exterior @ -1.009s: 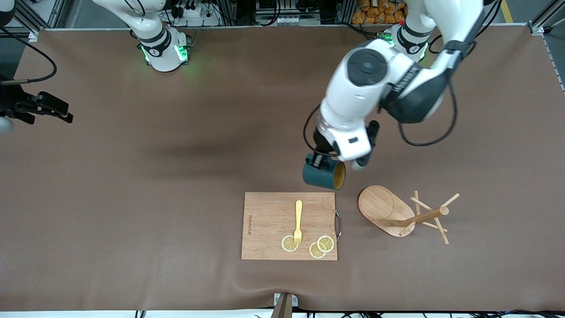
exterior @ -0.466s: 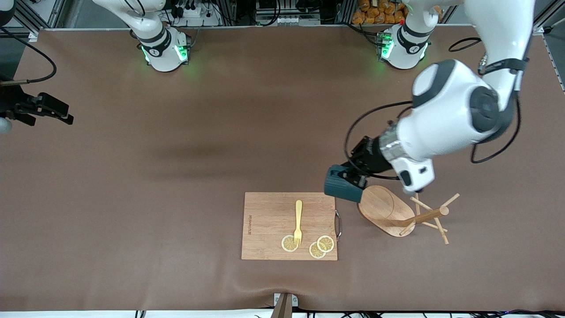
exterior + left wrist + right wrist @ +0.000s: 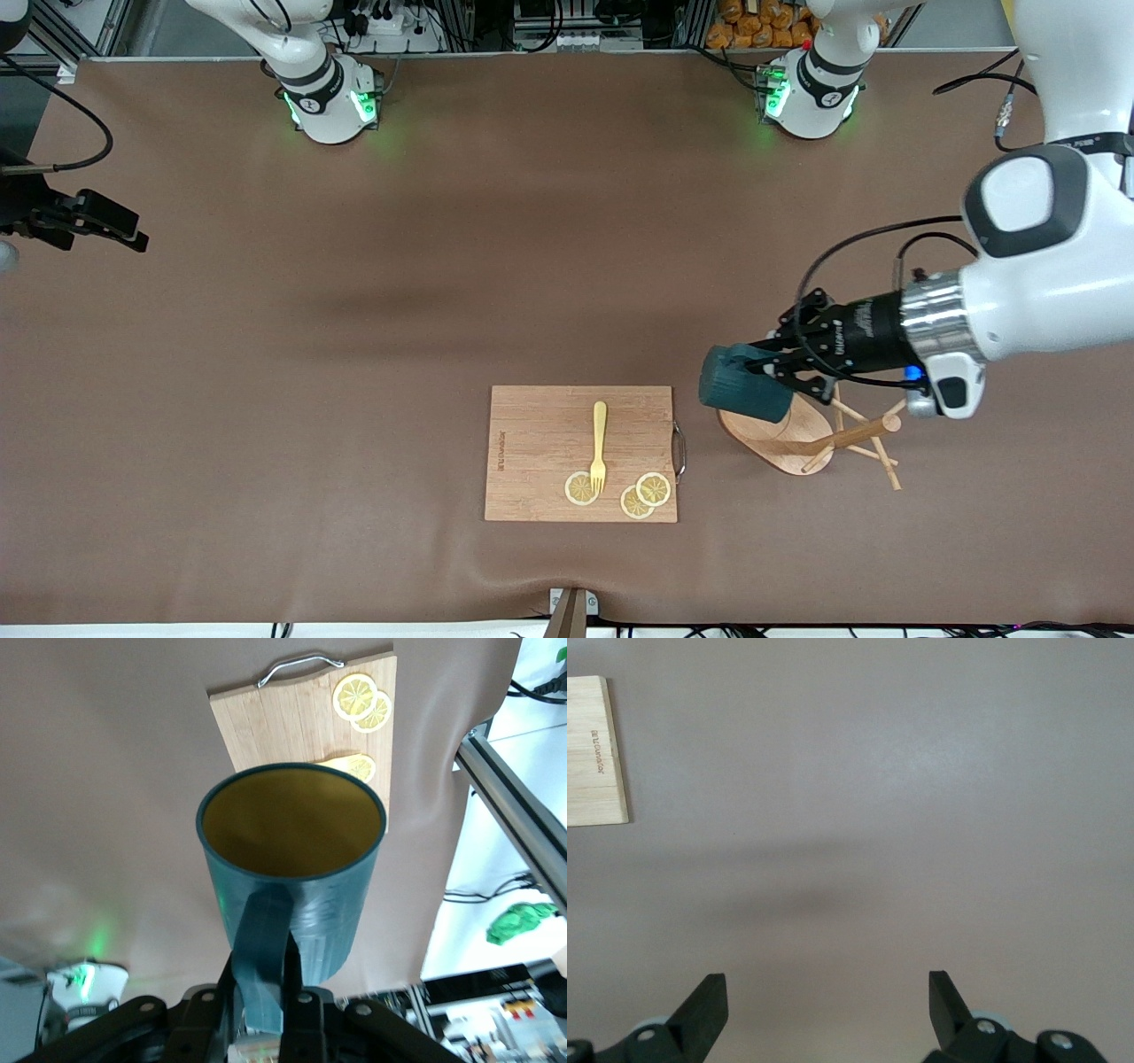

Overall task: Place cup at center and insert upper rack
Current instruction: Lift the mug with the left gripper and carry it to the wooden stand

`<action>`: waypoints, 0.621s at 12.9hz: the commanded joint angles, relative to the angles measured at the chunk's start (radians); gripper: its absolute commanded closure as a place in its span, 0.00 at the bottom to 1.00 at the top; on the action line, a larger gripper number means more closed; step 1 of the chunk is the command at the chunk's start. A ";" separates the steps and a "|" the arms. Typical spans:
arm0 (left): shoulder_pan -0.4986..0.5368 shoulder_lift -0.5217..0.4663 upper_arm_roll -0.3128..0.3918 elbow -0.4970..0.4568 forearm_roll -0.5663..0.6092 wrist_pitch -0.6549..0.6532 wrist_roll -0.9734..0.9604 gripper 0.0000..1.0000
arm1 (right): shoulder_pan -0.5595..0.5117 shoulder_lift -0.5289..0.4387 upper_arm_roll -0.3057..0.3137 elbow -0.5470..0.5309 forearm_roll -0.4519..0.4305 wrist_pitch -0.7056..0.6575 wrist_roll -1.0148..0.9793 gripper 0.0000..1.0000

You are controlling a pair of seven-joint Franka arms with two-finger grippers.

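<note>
Left gripper clamped on the cup by its handle, held sideways over the upper rack base. Right gripper spread wide, empty, waiting at the table's right-arm edge.

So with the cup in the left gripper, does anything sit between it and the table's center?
Nothing visible does. The left gripper holds the cup by its handle over the standing mug tree; the cutting board lies nearer the camera than that path.

High front view; both wrist views share cutting board.
</note>
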 commanded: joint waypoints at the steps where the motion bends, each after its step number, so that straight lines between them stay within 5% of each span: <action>1: 0.055 0.022 -0.010 -0.012 -0.108 -0.044 0.075 1.00 | 0.002 -0.012 0.001 -0.007 0.013 -0.005 0.027 0.00; 8: 0.192 0.121 -0.008 -0.015 -0.243 -0.181 0.278 1.00 | -0.001 -0.013 0.001 -0.007 0.013 -0.005 0.017 0.00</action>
